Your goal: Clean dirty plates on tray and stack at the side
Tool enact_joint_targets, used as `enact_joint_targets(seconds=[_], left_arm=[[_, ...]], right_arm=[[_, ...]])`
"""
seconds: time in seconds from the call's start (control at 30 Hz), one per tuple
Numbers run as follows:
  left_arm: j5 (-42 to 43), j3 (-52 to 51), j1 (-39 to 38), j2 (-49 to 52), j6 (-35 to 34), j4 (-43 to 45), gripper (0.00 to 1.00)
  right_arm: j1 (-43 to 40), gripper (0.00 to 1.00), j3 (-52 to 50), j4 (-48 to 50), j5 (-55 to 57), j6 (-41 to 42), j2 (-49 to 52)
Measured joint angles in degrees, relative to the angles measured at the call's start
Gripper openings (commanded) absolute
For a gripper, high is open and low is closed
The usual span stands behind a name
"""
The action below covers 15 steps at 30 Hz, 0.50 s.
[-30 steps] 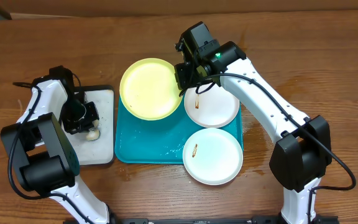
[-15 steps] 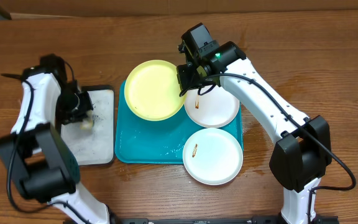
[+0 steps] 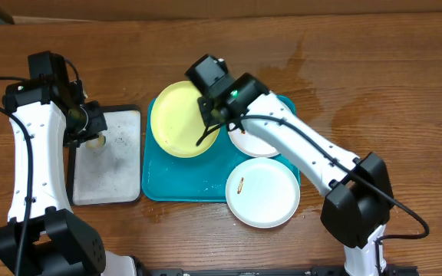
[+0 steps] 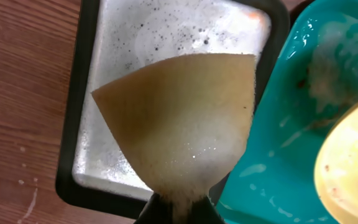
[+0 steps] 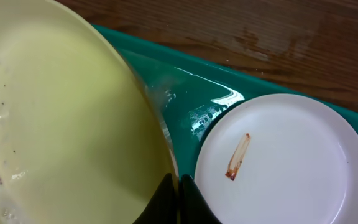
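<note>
Left fingers (image 4: 149, 216) clamp a sponge (image 4: 179, 124) over the small tray (image 4: 73, 180), frame left; right fingers (image 5: 196, 205) pinch the rim of the yellow plate (image 5: 61, 124), centre.

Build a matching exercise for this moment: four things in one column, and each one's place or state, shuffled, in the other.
Things:
1. yellow plate
2. sponge
3. nearer white plate
4. black-rimmed tray

States:
A. soapy, lying left of the teal tray
B. pinched in the left pincer
C. rim gripped by the right pincer
D. lying free, overhanging the teal tray's corner

Pairs: 1-C, 2-B, 3-D, 4-A
</note>
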Motion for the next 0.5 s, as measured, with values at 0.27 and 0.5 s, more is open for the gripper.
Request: enact_joint_targets(seconds=[0.27, 0.5], left_arm=[[16.4, 0.0, -1.8, 0.0, 1.5, 4.6, 0.04], [26.8, 0.0, -11.4, 0.1, 1.7, 8.1, 0.04]], right_arm=[[-0.7, 0.04, 0.0, -0.5, 1.1, 1.0, 0.0], [-0.7, 0.04, 0.0, -0.5, 0.2, 1.3, 0.0]])
